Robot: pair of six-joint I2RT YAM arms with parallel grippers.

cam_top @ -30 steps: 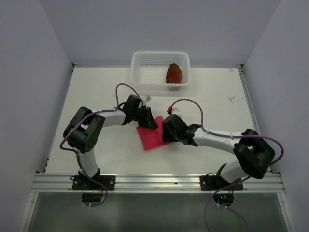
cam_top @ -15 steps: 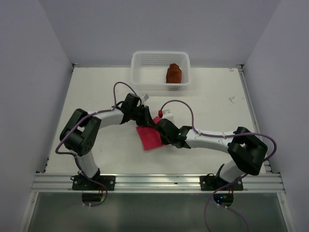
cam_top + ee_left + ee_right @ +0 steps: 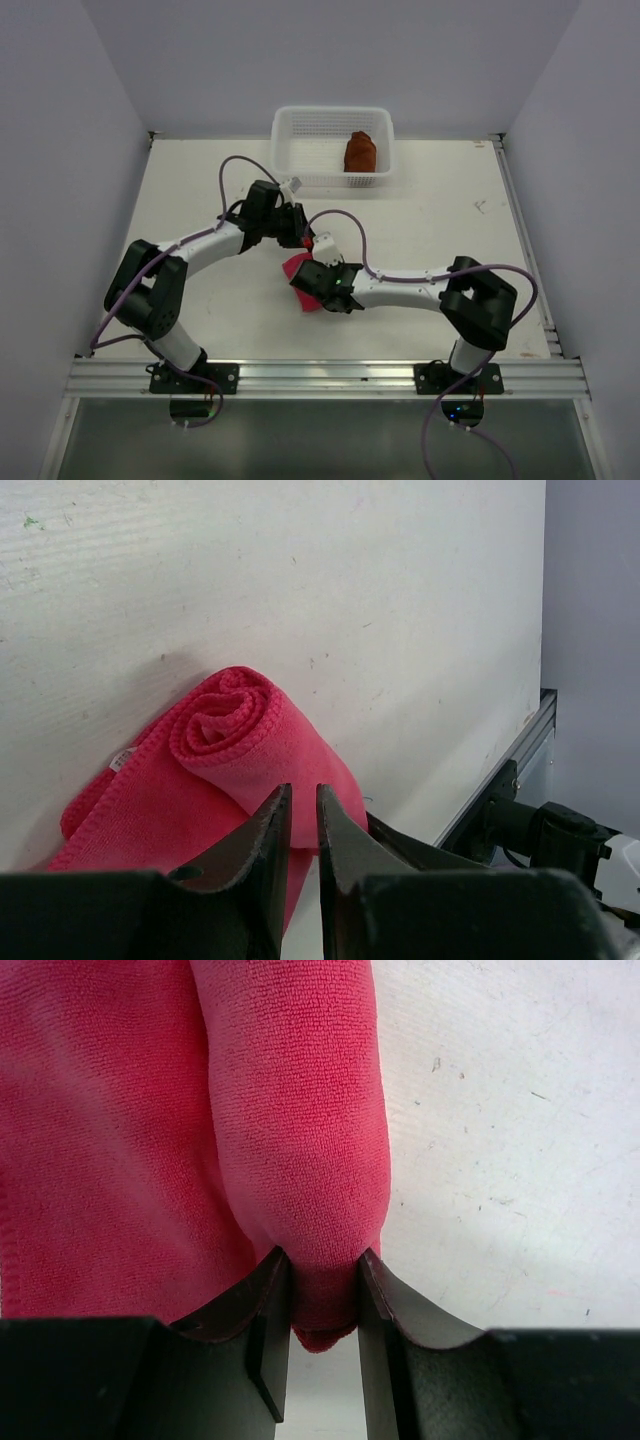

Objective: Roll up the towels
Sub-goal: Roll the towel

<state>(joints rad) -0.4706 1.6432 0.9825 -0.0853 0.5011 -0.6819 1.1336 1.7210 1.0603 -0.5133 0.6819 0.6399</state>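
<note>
On the table (image 3: 200, 200), a basket (image 3: 331, 112) is sitting at the far edge, holding the rolled brown towel (image 3: 359, 152). Toward the middle, the pink towel (image 3: 296, 268) is lying partly rolled. The right gripper (image 3: 322, 1260) is clamping the roll's end. The left gripper (image 3: 303, 795) is hovering beside the roll, its jaws nearly together; I cannot tell whether it is gripping anything.

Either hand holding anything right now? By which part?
Right hand pinches the pink towel by the end of its rolled part. Left hand is nearly closed beside the roll; whether it grips cannot be told.
</note>
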